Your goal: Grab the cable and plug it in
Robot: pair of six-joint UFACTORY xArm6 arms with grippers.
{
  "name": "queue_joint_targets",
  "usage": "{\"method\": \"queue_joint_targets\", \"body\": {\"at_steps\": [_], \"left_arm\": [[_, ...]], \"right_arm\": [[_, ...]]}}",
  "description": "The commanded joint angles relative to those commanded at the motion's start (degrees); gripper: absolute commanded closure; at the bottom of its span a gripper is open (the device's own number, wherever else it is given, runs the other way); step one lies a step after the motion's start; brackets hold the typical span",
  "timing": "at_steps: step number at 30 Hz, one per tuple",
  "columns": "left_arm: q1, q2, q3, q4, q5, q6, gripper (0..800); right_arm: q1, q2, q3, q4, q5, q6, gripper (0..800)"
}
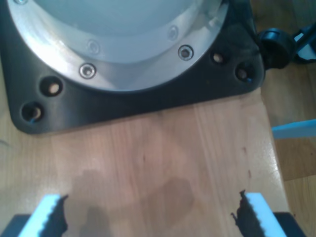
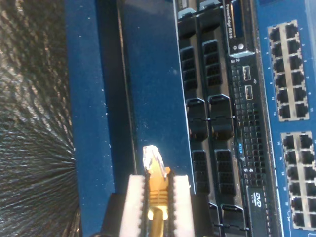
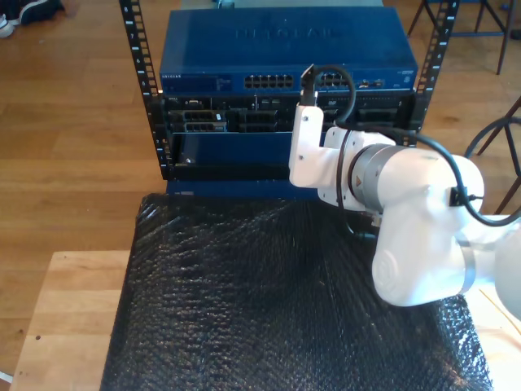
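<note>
Between the two pale ribbed fingers point(image 2: 134, 200) of my second gripper point(image 2: 157, 190) sits the long thin yellow network cable point(image 2: 157, 197). The fingers are closed on its yellow boot, one on each side, and the small clear plastic plug point(image 2: 150, 157) stands out just past the fingertips. The plug is transparent with a whitish shine, and the yellow boot behind it is ribbed. The plug tip is close in front of the plain dark blue metal panel point(image 2: 153, 74) of the rack equipment. Whether it touches the panel, I cannot tell.

Beside this panel, in the second wrist view, lies a black server front point(image 2: 217, 123) with drive bays and small ports, and a label reading "DVD" point(image 2: 256, 197). A second label near it begins with "PowerEdge", but the rest is too blurred. Further along is a blue network switch point(image 2: 291, 123) with blocks of many square ports.

In the exterior view the white robot arm point(image 3: 407, 220) reaches from the view's right toward the black rack point(image 3: 151, 106), which stands at the far end of the worktop. The blue switch on top shows embossed letters that look like "NETGEAR" point(image 3: 281, 34). A black bubble-wrap sheet point(image 3: 285, 301) covers the near part of the light wooden worktop point(image 3: 65, 318).

My first gripper point(image 1: 153, 212) is wide open and holds nothing. Its two fingers with pale blue toothed pads point(image 1: 47, 212) hang above bare light wood, near a black base plate point(image 1: 138, 98) with a round silver flange point(image 1: 123, 44) and bolts.
</note>
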Motion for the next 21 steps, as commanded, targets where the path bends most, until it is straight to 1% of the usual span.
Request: {"method": "queue_joint_targets", "body": {"at_steps": [3, 6, 14, 21], "left_arm": [[0.0, 0.0, 0.0, 0.0, 0.0, 0.0, 0], [0.0, 0.0, 0.0, 0.0, 0.0, 0.0, 0], [0.0, 0.0, 0.0, 0.0, 0.0, 0.0, 0], [0.0, 0.0, 0.0, 0.0, 0.1, 0.0, 0]], "right_arm": [[-0.1, 1.1, 2.0, 0.2, -4.8, -0.1, 800], [-0.2, 2.2, 3.9, 0.4, -7.2, -0.1, 800], [-0.4, 1.6, 4.6, 2.2, -7.6, -0.2, 800], [-0.4, 0.2, 4.8, 2.4, -7.6, -0.2, 800]]}}
